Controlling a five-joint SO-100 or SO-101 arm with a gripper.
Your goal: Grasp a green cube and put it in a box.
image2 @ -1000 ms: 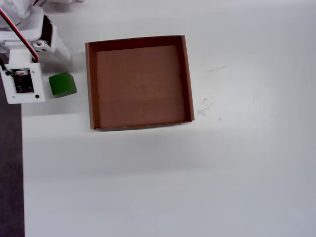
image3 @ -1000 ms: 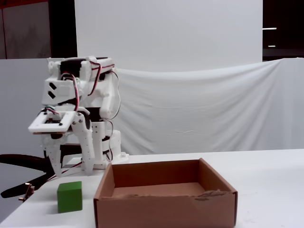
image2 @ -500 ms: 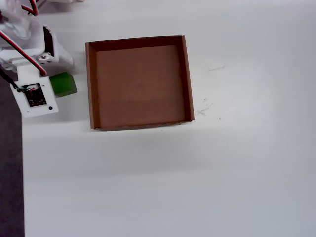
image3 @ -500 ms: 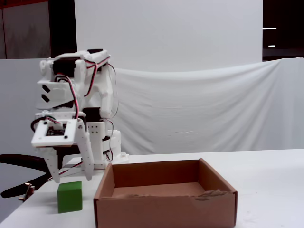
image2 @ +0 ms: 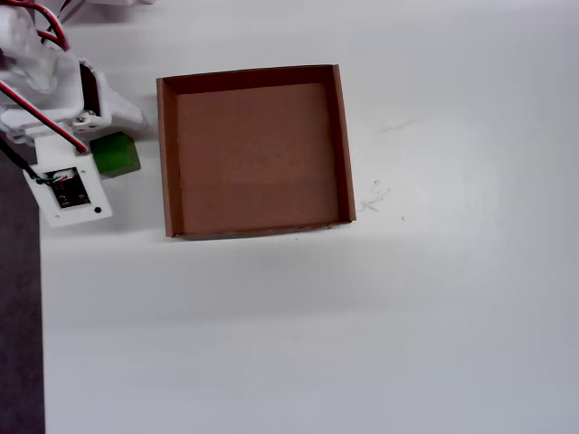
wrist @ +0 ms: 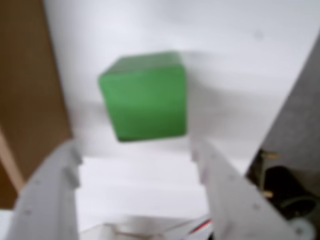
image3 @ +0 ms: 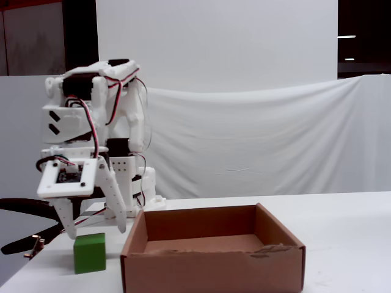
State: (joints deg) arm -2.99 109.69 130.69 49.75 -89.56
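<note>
Green cube [image3: 90,253] sits on the white counter [image2: 362,316], just left of the cardboard box [image3: 211,249] in the fixed view and outside it. The white jaws [image3: 93,230] hang right above the cube, spread wider than it, touching nothing; the wrist view shows the cube [wrist: 145,96] between the two fingers [wrist: 50,195]

Table [image3: 342,220]: white, flat, a few faint marks [image2: 373,194].
Backdrop: white cloth [image3: 256,140], draped, creased.
Wall [image3: 214,43]: white panel above cloth.
Surroundings: dark room behind; ceiling lights [image3: 346,36] at right.
</note>
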